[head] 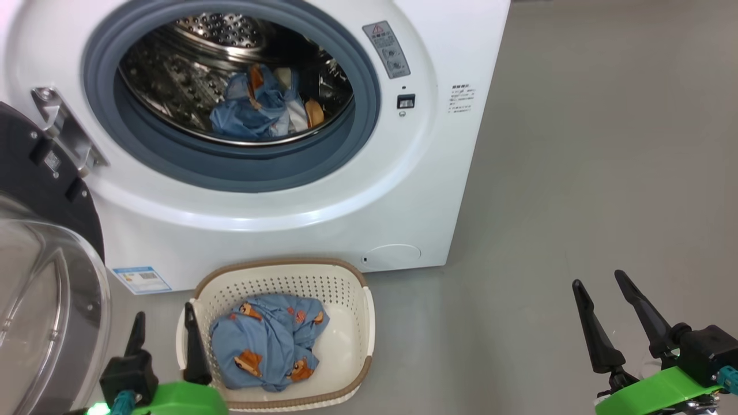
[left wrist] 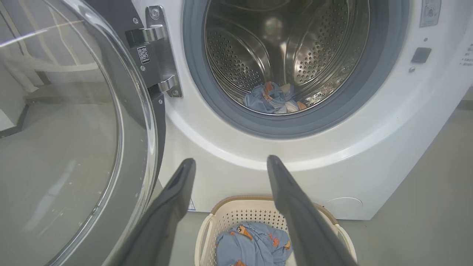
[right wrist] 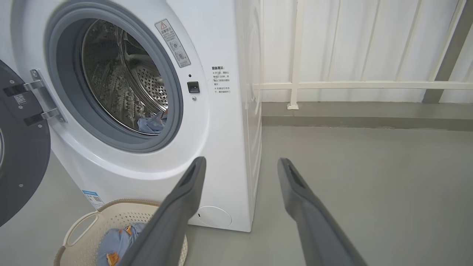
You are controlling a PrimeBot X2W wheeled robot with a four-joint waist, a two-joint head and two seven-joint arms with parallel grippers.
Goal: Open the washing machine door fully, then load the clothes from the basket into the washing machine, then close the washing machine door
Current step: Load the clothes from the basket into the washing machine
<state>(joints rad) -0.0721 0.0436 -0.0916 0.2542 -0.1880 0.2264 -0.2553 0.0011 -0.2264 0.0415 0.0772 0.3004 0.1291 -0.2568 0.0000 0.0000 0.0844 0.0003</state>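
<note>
Basket beside open door, before washing machine

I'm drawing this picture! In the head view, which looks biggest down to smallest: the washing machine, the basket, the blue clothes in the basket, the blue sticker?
1. washing machine
2. basket
3. blue clothes in the basket
4. blue sticker
The basket is nearer the camera, but the order is clear anyway.
</note>
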